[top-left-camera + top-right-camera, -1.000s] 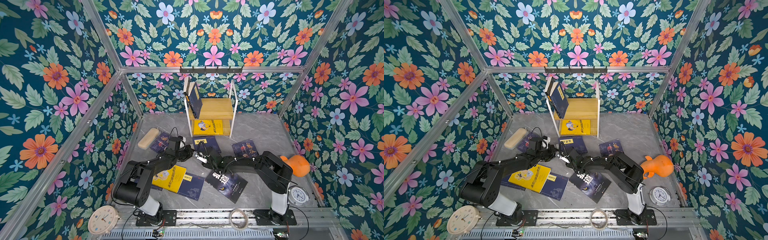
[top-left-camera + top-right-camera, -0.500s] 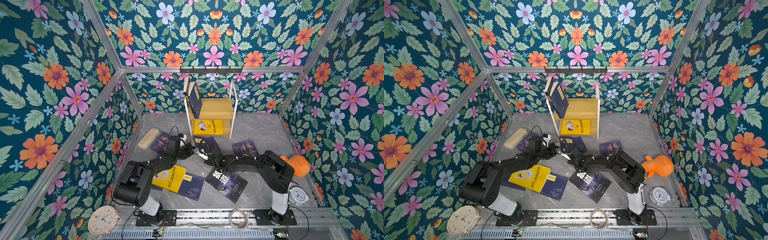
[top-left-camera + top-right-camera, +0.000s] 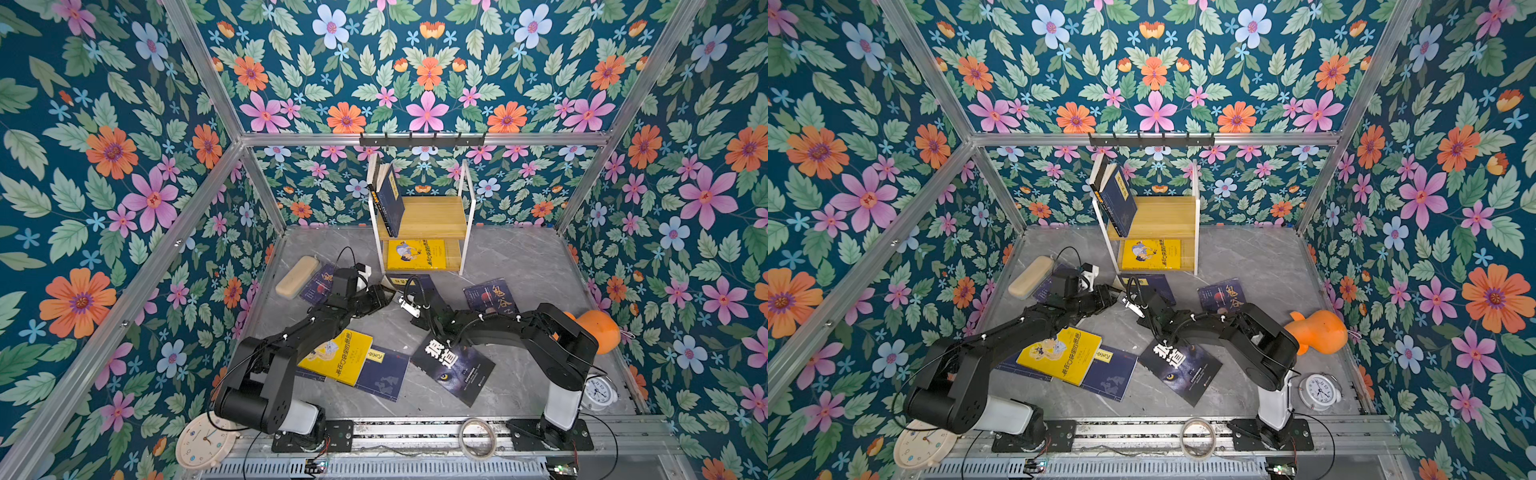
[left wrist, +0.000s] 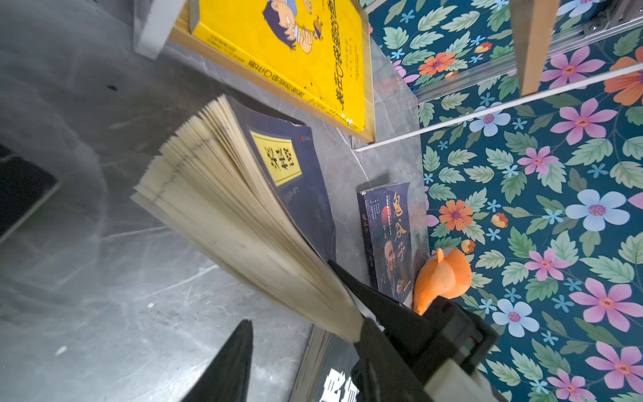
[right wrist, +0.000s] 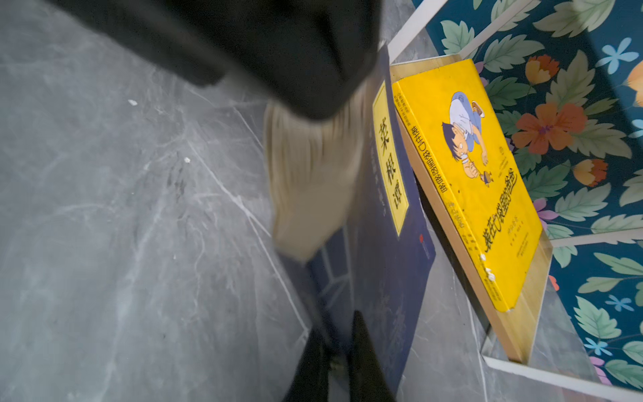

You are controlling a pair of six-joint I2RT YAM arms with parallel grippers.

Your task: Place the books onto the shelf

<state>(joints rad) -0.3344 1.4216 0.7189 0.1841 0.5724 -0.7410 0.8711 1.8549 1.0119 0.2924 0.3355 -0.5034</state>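
A navy book with a yellow label [image 4: 278, 163] [image 5: 386, 167] is tilted up off the floor in front of the shelf [image 3: 436, 216] [image 3: 1167, 216], its pages fanned out. My right gripper [image 5: 339, 348] [image 3: 402, 293] is shut on the edge of its cover. My left gripper [image 4: 306, 348] [image 3: 384, 297] stands open beside it, one finger [image 4: 375, 348] touching the page block. Two books [image 3: 388, 199] lean upright on the top board and a yellow book [image 3: 415, 253] lies on the lower one. Several more books lie on the floor: yellow [image 3: 336, 357], wolf-cover [image 3: 453, 365], dark [image 3: 492, 295].
A beige case [image 3: 297, 276] lies at the left wall and an orange plush toy [image 3: 598, 332] at the right. A white alarm clock [image 3: 598, 392], a tape roll [image 3: 478, 436] and a round clock [image 3: 201, 442] sit along the front. A black hook rail [image 3: 422, 139] hangs above the shelf.
The right gripper closed on the navy book, then the left gripper, which was shut on it, opened. The book's pages have fanned out.
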